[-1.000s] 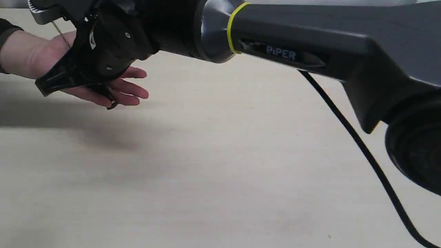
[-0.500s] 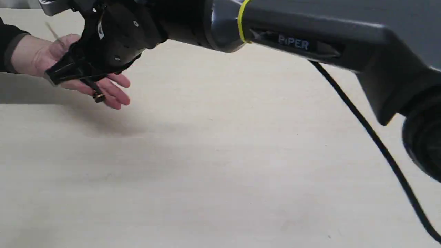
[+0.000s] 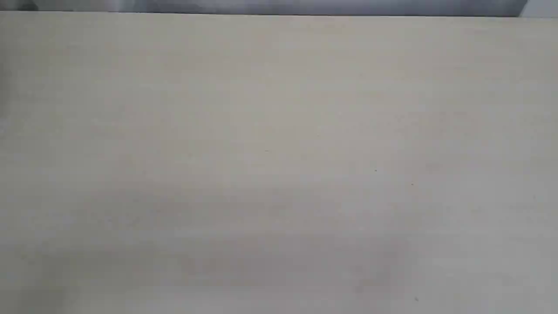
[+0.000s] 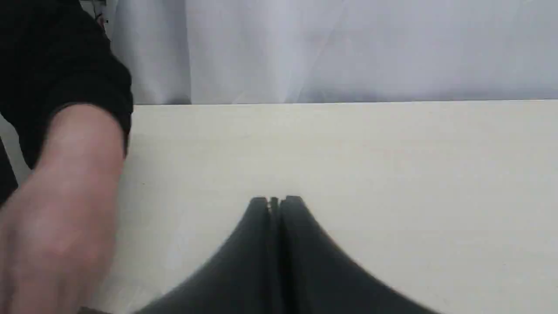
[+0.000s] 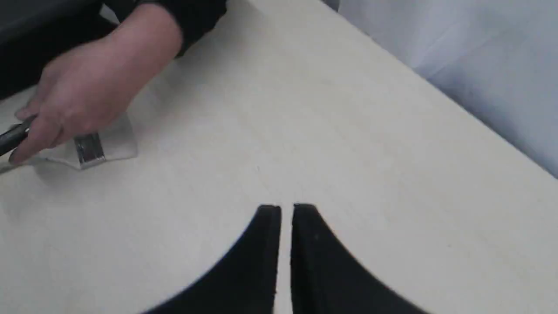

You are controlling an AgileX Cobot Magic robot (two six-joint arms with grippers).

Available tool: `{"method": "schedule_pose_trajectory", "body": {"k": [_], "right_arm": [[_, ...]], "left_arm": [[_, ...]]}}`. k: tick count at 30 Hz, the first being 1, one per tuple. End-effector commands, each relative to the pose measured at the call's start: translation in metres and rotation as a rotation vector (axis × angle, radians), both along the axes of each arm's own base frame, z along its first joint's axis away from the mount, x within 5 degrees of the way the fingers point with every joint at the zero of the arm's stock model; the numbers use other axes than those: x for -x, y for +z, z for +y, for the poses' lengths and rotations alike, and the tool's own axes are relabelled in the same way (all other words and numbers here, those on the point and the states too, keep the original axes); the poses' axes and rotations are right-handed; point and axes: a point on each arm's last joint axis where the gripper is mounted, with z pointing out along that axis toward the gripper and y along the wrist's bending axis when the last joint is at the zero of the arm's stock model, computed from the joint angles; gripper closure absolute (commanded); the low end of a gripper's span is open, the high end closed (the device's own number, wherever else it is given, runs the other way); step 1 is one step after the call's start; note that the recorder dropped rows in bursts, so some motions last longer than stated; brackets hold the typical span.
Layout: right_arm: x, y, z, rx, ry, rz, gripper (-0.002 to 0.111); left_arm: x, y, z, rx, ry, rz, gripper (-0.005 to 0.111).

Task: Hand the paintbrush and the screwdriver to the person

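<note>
Left wrist view. Nearest: left gripper (image 4: 274, 201), fingertips pressed together, only a hairline seam between them, nothing held. Its base is cut off by the frame edge. Under it, the pale table (image 4: 392, 174). Beside the gripper, the person's hand (image 4: 56, 209), large and blurred. Its fingers are out of frame, so whether it holds anything cannot be told here. Black sleeve (image 4: 65, 56) above the wrist. Farthest: white curtain (image 4: 348, 48) behind the table edge.

Right wrist view. Nearest: right gripper (image 5: 287, 208), jaws almost together, a narrow slit with bare table showing through, gripping nothing. Well beyond it, the same hand (image 5: 87, 87) is palm down over the paintbrush (image 5: 89, 149). Only the silver ferrule is sharp; the bristles are a pale smear and the handle is hidden under the fingers. A dark slim rod in the fingertips, apparently the screwdriver (image 5: 12, 135), is blurred and cut off by the frame edge.

Exterior view. The table fills the frame. A grey band runs along the upper edge, with a dark scrap in the upper left corner too small to identify.
</note>
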Motion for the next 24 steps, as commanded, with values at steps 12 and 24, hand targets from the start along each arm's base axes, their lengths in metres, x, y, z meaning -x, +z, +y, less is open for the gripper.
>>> {"method": "schedule_pose_trajectory", "body": {"k": [12,24], "right_arm": [[0.081,-0.024,-0.1,-0.104,0.02,-0.101,0.104],[0.135,-0.064,-0.162,-0.173,-0.009,-0.026,0.104]], "left_arm": [[0.0,0.0,-0.001,0.006,-0.009,-0.006,0.107],[0.0,0.0,-0.001,0.006,-0.009,-0.006,0.107]]}}
